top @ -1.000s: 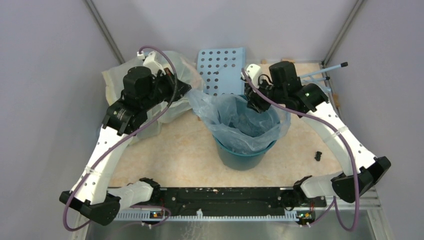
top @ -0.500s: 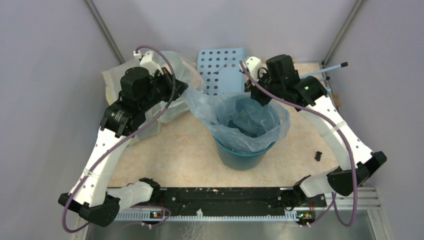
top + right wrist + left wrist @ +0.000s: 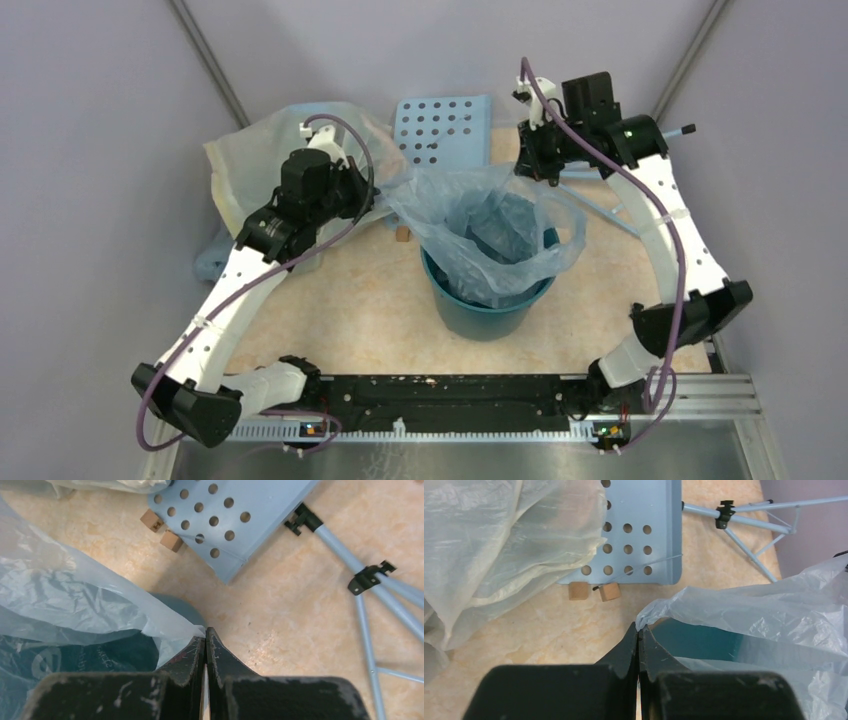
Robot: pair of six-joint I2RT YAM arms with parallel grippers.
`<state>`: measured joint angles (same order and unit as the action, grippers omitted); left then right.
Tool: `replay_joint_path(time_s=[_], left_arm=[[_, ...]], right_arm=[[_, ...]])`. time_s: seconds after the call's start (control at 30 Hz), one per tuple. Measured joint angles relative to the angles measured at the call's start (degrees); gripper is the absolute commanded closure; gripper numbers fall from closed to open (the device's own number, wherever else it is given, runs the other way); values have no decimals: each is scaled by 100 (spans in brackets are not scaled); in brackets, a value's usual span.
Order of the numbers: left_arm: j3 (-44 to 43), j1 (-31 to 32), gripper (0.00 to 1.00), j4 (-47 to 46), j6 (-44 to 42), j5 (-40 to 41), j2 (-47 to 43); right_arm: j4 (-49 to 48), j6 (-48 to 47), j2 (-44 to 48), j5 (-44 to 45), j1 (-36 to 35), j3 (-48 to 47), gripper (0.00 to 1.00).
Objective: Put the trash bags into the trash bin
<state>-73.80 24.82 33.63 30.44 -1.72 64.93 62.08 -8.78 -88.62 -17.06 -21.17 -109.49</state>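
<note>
Beige marbled tabletop (image 3: 340, 300) carries a yellowish translucent crinkled plastic bag (image 3: 499, 540) at far left, overlapping a light blue perforated flat panel (image 3: 644, 525), two small wooden cubes (image 3: 579, 590) touching its near edge, thin pale blue metal tubes with black clips (image 3: 749, 521) right of it.

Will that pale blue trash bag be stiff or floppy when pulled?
Probably floppy: the trash bag sags in folds over the trash bin. Likely very light: thin, see-through. It might tear where the left hand and right hand pinch its edge.
</note>
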Motion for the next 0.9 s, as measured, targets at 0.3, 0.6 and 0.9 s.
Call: replay_joint_path(time_s=[0.3,0.6,0.9], left_arm=[[927,2,100,-586,-55,87,83],[1427,7,100,-719,116,-153,-7],[1353,7,100,-809,286,-367,-181]], right_arm=[[173,439,-675,-214,302,192,80],[476,868,-697,208,501,-13,46],[1088,1681,284,531,511,-420,41]])
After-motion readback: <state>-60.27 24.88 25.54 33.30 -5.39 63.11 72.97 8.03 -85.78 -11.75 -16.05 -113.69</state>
